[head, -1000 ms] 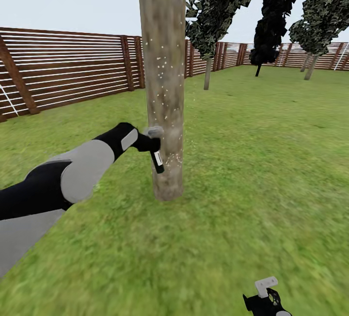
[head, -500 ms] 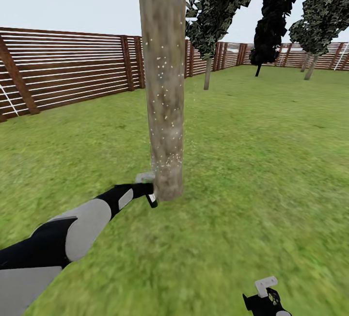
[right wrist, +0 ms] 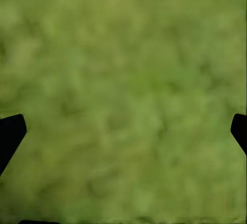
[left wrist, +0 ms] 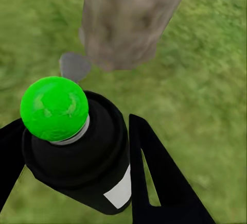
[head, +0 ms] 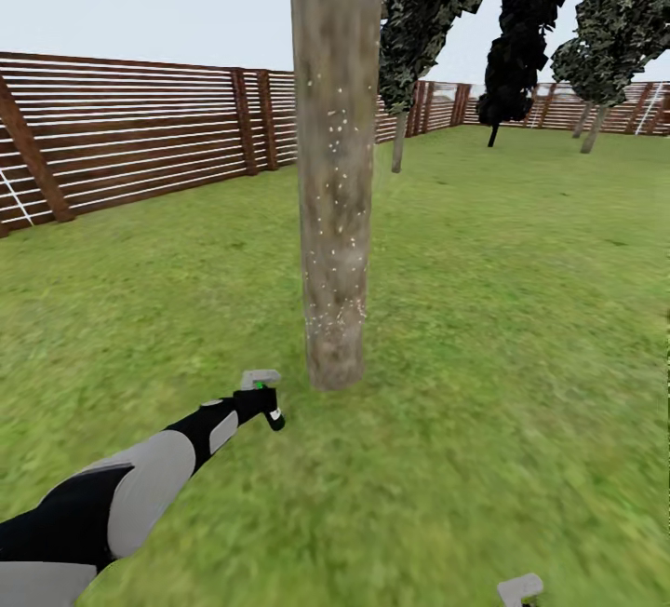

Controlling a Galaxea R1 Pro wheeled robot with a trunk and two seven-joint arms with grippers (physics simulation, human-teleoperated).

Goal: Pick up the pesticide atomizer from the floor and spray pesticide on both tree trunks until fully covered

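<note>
Two claws are in play, and only one is working. The left claw (head: 265, 402) is closed around the pesticide atomizer (head: 273, 418), its dark fingers (left wrist: 159, 183) pressed on either side of the black bottle with the white label showing between them. In the head view it holds the bottle low over the grass (head: 484, 328), near the foot of the tree trunk (head: 335, 169) but apart from it, on the robot's left of the trunk. The left wrist view shows the bottle's bright green cap (left wrist: 54, 108) in front and the base of the trunk beyond, so the bottle appears aimed at the lowest stretch of bark, probably because that part needs cover.

White specks of pesticide (head: 340, 244) dot the trunk along much of its visible height, thickest just above the base. The very foot looks barer, though it is hard to tell at this size. I judge this trunk partly done.

The right claw (right wrist: 123, 131) hangs with its tips spread wide and nothing between them, only grass beneath; its pale tip (head: 519, 588) peeks in low in the head view, kept out of the way. A brown slatted fence (head: 140, 137) and dark conifers (head: 521, 30) stand well behind.
</note>
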